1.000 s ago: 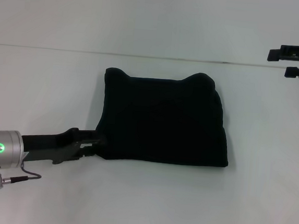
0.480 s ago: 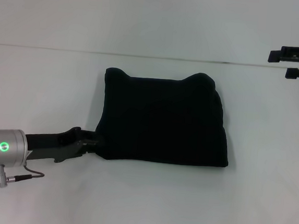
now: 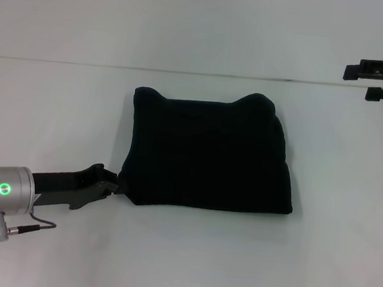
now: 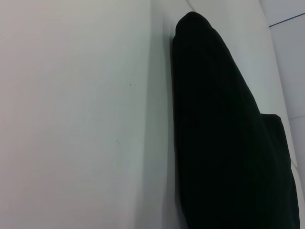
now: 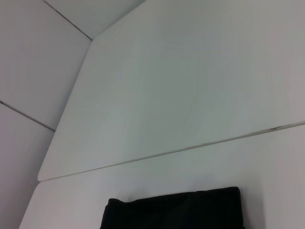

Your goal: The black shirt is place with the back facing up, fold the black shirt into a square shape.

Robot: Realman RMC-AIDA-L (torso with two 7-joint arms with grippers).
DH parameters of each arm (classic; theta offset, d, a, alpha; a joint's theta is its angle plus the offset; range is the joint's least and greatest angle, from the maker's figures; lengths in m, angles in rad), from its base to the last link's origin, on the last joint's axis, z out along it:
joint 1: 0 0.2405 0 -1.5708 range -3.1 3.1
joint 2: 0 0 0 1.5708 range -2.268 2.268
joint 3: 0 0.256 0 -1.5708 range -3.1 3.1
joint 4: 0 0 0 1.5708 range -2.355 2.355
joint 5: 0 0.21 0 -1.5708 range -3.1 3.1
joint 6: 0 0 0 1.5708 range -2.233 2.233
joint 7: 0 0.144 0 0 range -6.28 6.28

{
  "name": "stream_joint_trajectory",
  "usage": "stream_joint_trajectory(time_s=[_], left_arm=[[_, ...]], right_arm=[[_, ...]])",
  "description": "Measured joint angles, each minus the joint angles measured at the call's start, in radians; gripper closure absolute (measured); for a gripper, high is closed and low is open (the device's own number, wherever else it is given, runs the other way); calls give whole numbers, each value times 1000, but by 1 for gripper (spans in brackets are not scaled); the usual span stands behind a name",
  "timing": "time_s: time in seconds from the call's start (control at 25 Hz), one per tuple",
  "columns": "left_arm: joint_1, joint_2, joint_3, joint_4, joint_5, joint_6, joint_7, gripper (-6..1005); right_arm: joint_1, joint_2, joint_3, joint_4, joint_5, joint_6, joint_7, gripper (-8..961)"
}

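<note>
Fingers of left gripper (image 3: 113, 185): nearly closed, tips at near-left corner of black shirt (image 3: 207, 151). Shirt: folded to a rough square, lying mid-table (image 3: 181, 257). Right gripper (image 3: 368, 82): fingers parted, empty, raised at far right, well apart from shirt.

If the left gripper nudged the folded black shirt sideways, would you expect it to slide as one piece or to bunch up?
The black shirt would probably bunch: its edges look rounded and puffy, like soft stacked cloth. The two raised far corners suggest loose layers that might shift. The left gripper sits at its near-left corner, so a push there may crumple that corner first.
</note>
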Motion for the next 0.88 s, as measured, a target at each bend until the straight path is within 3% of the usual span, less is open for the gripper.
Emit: stream_joint_trajectory(time_s=[0.12,0.88], left_arm=[[4,2,0,1,1,6,3,970],[49,25,-7,26,3,57,2,886]], right_arm=[[0,-1,0,0,1,0,0,58],[8,-1,0,0,2,-5,1,58]])
